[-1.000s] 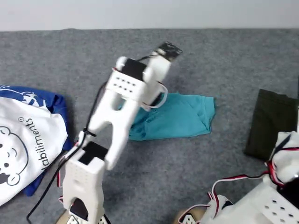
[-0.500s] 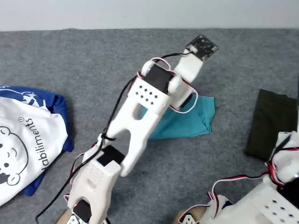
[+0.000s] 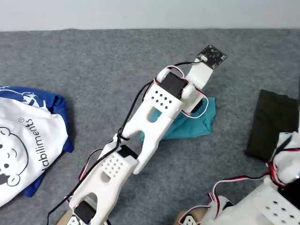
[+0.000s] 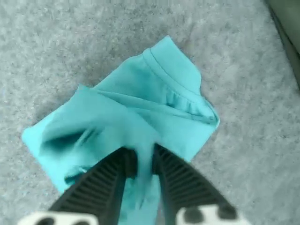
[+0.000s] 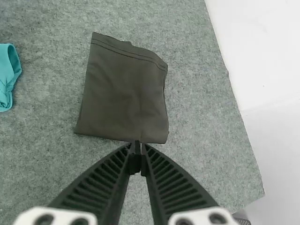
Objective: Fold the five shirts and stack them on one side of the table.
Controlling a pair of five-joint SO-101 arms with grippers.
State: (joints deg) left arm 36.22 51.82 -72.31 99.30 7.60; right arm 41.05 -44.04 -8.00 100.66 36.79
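While the left arm (image 3: pixel 150 117) stretches from the bottom of the high view up to its centre right, the left pincer (image 4: pixel 139 161) is opening to let go of a fold of the teal shirt (image 4: pixel 140 108), with cloth still between its two black fingers. The teal shirt lies bunched and partly folded on the grey felt table (image 3: pixel 93 61), its collar turned away from the pincer. In the high view it sits just right of centre, mostly covered by the arm's wrist.

The right pincer (image 5: pixel 136 157) is closed with its tips meeting and nothing between them. It sits at the near edge of the dark olive shirt (image 5: pixel 124 101), though whether it touches the cloth cannot be told. That shirt is folded into a neat rectangle at the right edge of the high view, apart from the teal one. The right arm (image 3: pixel 276 197) fills the lower right corner there.

At the left edge of the high view, a white shirt (image 3: pixel 23 150) with a cartoon print lies on top of a blue shirt (image 3: pixel 51 104), well apart from the others.
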